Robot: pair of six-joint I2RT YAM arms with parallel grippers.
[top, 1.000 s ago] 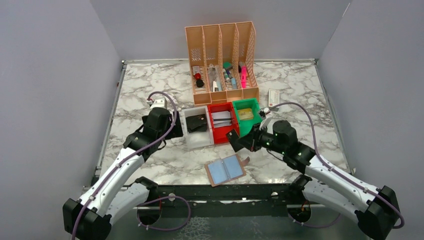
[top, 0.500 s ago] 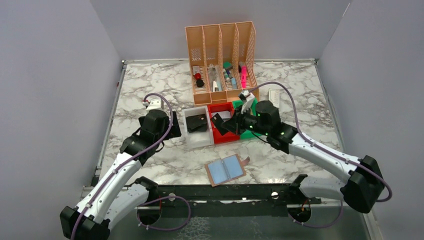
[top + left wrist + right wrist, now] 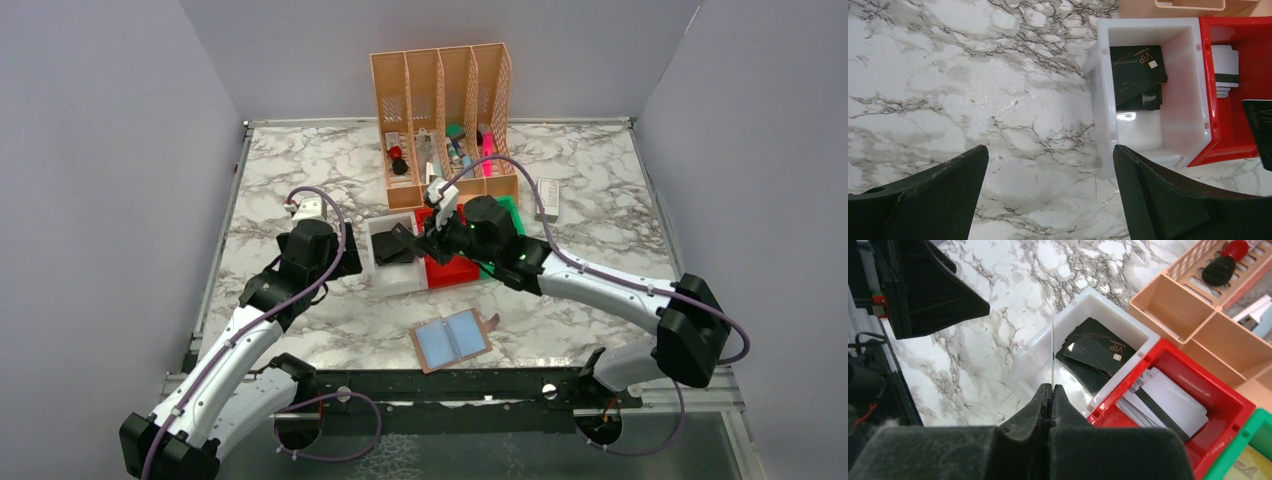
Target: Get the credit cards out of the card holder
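The tan-brown card holder (image 3: 485,325) lies open near the table's front edge, with empty bluish pockets. My right gripper (image 3: 424,243) is shut on a thin dark card (image 3: 401,240), seen edge-on in the right wrist view (image 3: 1052,347) between the closed fingers (image 3: 1052,388), above the white bin (image 3: 1034,354). The held card's corner shows in the left wrist view (image 3: 1261,131). Several dark cards (image 3: 1136,70) lie in the white bin (image 3: 1104,100). My left gripper (image 3: 1050,165) is open and empty, just left of the white bin (image 3: 396,279).
A red bin (image 3: 452,270) with white cards (image 3: 1170,402) stands right of the white bin, then a green bin (image 3: 512,208). An orange file organiser (image 3: 440,100) with small items stands behind them. A small white card-like object (image 3: 548,192) lies at right.
My right arm has swung left with the dark card, from beside the green bin to over the white bin. The left arm has drawn back slightly.
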